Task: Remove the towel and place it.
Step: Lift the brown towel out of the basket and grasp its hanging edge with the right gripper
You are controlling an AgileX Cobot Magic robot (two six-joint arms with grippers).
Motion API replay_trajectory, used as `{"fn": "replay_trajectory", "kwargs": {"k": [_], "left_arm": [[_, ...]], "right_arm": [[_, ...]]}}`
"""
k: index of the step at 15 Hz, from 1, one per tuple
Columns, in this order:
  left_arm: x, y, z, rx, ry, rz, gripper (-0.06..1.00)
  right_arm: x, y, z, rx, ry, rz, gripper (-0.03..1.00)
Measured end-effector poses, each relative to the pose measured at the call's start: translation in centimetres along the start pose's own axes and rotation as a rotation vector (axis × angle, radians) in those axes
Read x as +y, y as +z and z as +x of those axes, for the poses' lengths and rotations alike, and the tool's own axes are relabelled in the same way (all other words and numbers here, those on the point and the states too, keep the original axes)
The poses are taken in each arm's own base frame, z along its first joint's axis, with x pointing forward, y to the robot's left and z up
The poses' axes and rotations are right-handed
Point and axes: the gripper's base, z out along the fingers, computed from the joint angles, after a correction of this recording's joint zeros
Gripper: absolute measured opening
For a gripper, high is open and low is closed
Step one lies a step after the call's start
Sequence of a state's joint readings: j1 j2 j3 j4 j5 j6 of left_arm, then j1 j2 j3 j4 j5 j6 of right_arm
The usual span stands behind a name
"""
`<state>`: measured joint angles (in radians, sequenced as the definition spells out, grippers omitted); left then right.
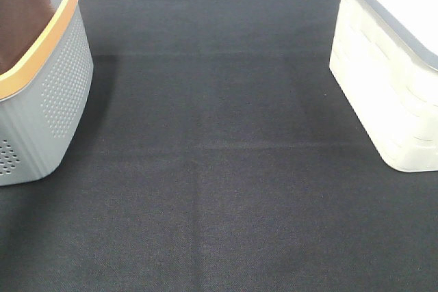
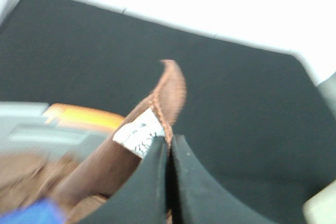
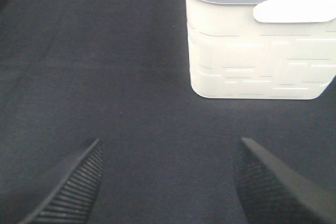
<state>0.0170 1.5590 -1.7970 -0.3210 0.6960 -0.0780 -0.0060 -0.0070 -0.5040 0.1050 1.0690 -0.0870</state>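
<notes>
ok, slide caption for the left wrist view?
Left gripper shut on the towel at its tagged corner, over the orange-rimmed basket.

reddish-brown towel point(image 2: 170, 90), white tag point(image 2: 137, 132)

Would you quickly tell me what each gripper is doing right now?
Left gripper: closed on the towel.
Right gripper: open, holding nothing.

The left gripper point(image 2: 169, 140) had two smooth, matte black fingers curving to narrow tips, while the right gripper point(image 3: 169, 141) showed dark grey fingers with finely ribbed pads.
</notes>
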Motion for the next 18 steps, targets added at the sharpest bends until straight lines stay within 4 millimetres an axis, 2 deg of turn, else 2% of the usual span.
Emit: {"fn": "replay_trajectory", "kwargs": {"k": [3,6,9,11,13,16,17,18], "left_arm": [[-2.0,-2.9,-1.6,-0.125,-0.018,0.141,0.0],[-3.5,-4.4,-2.4,-0.202,-0.04,0.274,0.0],[-6.5,-4.6,-1.8,-0.219,-0.003,0.397,0.0],[-9.8,-4.7,-0.6,-0.206,0.039,0.483,0.0],[-11.8,-4.0,0.7,-0.179,0.087,0.516,0.0],[-14.6,-1.2,3.7,-0.079,0.151,0.556,0.0],[-14.6,-1.2,3.7,-0.079,0.151,0.556,0.0],[-15.4,-0.3,4.8,-0.047,0.177,0.564,0.0]], "right_arm": [[0.6,0.0,-0.1,-0.007,0.027,-0.064,0.67],[0.8,0.3,-0.5,0.013,0.047,-0.1,0.67],[1.2,1.5,-1.6,0.073,0.048,-0.157,0.67],[1.9,2.0,-3.5,-0.031,0.04,-0.256,0.67],[2.6,2.1,-5.1,-0.161,0.015,-0.344,0.67],[3.6,2.6,-6.8,-0.245,-0.033,-0.49,0.67],[3.6,2.6,-6.8,-0.245,-0.033,-0.49,0.67],[3.9,2.9,-7.3,-0.255,-0.051,-0.543,0.67]]}}
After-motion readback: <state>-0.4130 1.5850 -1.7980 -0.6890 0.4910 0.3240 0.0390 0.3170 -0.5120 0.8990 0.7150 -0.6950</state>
